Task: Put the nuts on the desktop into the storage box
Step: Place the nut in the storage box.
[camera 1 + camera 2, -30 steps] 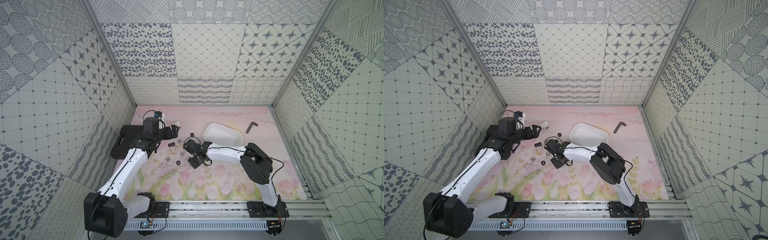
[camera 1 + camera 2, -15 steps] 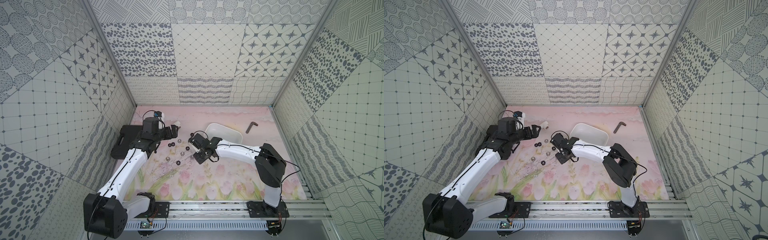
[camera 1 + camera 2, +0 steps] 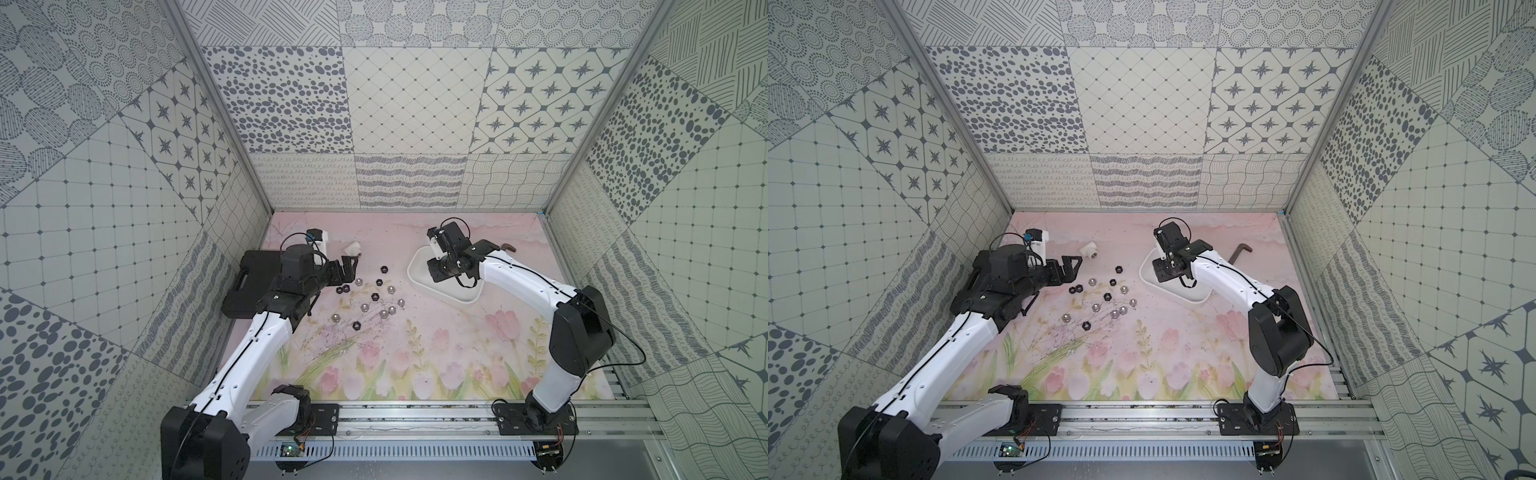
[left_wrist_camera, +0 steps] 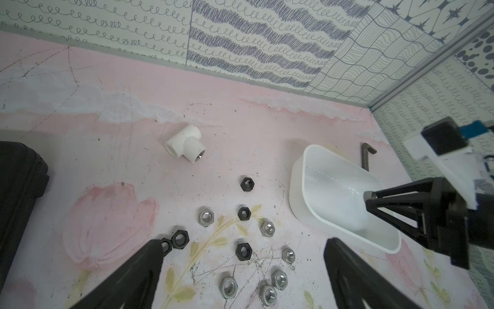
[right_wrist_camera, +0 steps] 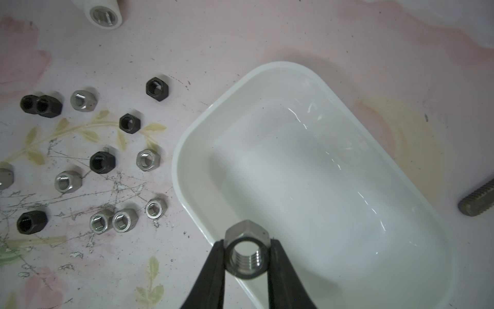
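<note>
**Silver nut held over the storage box's near end**

Tool, right gripper (image 5: 247, 246): jaws clamped on one silver nut (image 5: 246, 234), with the threaded bore facing the wrist camera.

Position: above the storage box (image 5: 267, 65), just inside the rim at the end nearest the loose nuts (image 3: 375, 296), and clear of the plastic as far as could be told.

Box: white, with nothing seen in it. Its long axis ran away from the held nut toward the right arm's side of the desktop (image 3: 415, 340), so the open floor lay ahead and below.

Judgement: a release there, or slightly further in along that axis, should land the nut inside.

Stock left: about a dozen nuts, silver and black, lay scattered beside the box, between it and the left gripper (image 4: 243, 242).

Second tool: its fingers stood wide apart and empty. It hovered at the cluster's far edge and was the nearer arm for that stock.
</note>
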Available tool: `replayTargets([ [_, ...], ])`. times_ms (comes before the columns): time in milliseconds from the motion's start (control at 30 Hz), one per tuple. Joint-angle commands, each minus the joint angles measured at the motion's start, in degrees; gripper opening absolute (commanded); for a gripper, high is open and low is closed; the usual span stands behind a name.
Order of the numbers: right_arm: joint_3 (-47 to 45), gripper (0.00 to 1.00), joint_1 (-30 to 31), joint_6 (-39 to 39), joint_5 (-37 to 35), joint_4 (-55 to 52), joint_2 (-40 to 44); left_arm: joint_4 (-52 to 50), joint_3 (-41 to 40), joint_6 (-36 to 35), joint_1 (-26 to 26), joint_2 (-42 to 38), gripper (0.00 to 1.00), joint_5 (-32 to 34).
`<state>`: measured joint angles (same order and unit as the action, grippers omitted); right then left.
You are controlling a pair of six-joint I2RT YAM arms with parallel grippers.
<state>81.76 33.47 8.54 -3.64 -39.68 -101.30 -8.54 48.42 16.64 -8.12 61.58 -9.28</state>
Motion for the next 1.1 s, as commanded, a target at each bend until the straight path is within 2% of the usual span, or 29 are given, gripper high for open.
replayTargets([
  [0,2.45,0.0,-1.72,-1.57,1.61,0.22,-4.13,7.57,-0.97,-1.5,-0.14,-1.16,0.99,-3.55],
  [233,6.01,0.02,-3.82,-2.21,2.19,0.2,-9.69,7.59,-0.95,-1.61,-0.11,-1.29,0.99,-4.87],
  [433,9.08,0.27,-4.72,-2.82,1.81,-1.8,-15.35,7.48,-0.81,-1.44,-0.04,-0.9,0.99,-5.04],
  [667,10.89,0.33,-4.95,-3.05,0.3,-2.71,-19.67,6.6,-0.52,-1.67,-0.18,-0.97,0.99,-4.66],
  [800,11.06,0.34,-5.11,-3.35,0.07,-2.84,-20.0,6.35,-0.52,-1.75,-0.21,-1.12,0.99,-4.45],
  [867,10.95,0.39,-5.17,-3.44,-0.23,-3.11,-19.08,6.25,-0.44,-1.79,-0.24,-1.24,0.99,-4.38],
  [1033,8.98,0.61,-4.06,-3.14,-1.24,-2.09,-11.41,6.06,-0.35,-1.63,-0.31,-1.56,0.99,-4.02],
  [1067,8.7,0.63,-3.47,-3.4,-1.94,-1.91,-9.78,6.07,-0.35,-1.61,-0.27,-1.67,0.99,-4.01],
])
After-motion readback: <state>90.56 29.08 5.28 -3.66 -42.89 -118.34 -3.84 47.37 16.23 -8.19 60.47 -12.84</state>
